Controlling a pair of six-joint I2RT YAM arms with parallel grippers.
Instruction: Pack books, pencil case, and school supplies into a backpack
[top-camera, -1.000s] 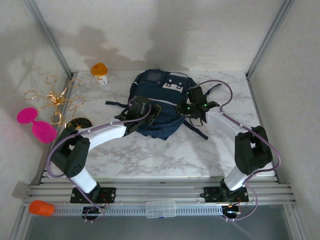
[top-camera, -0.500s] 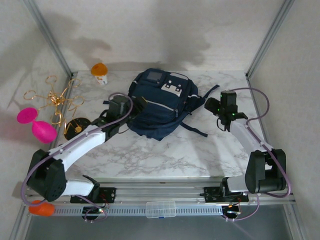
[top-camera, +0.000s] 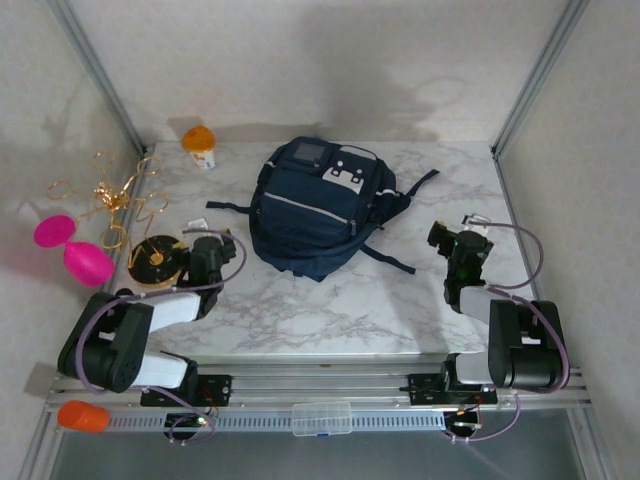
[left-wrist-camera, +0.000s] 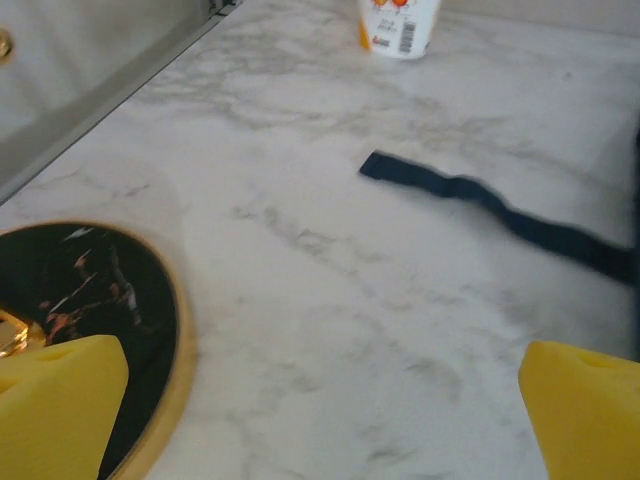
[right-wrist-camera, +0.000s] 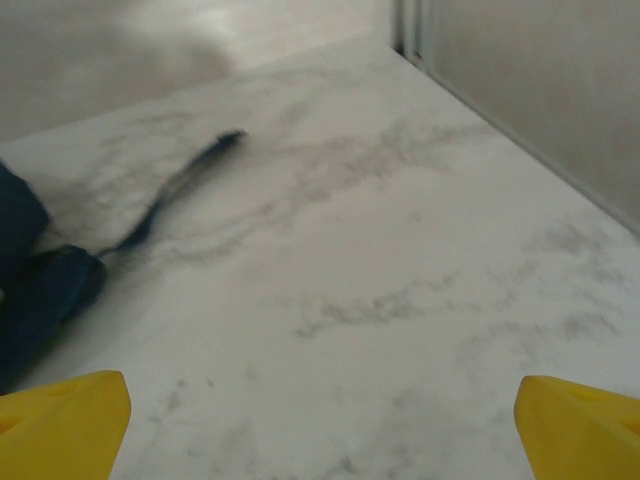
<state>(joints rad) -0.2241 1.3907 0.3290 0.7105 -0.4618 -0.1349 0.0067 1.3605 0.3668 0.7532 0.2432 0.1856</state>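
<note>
The navy backpack (top-camera: 318, 205) lies closed at the middle of the marble table, straps trailing to both sides. The books, the pencil case and the school supplies are hidden. My left gripper (top-camera: 207, 243) rests low at the left, apart from the backpack, and stands open. In the left wrist view its yellow fingertips (left-wrist-camera: 60, 415) are spread wide over bare marble, with a backpack strap (left-wrist-camera: 480, 195) ahead. My right gripper (top-camera: 453, 240) sits at the right, also open with nothing between its yellow fingertips (right-wrist-camera: 580, 425). A strap (right-wrist-camera: 170, 190) and a corner of the backpack (right-wrist-camera: 40, 290) lie to its left.
A round black-and-gold disc (top-camera: 158, 256) lies just left of the left gripper. An orange-capped bottle (top-camera: 199, 143) stands at the back left. A gold wire ornament (top-camera: 110, 195) and a pink object (top-camera: 72, 248) sit past the table's left edge.
Both arms have drawn back from the backpack toward the table's near sides. Both grippers have gone from nearly shut to wide open. The backpack now lies flatter and untouched.
</note>
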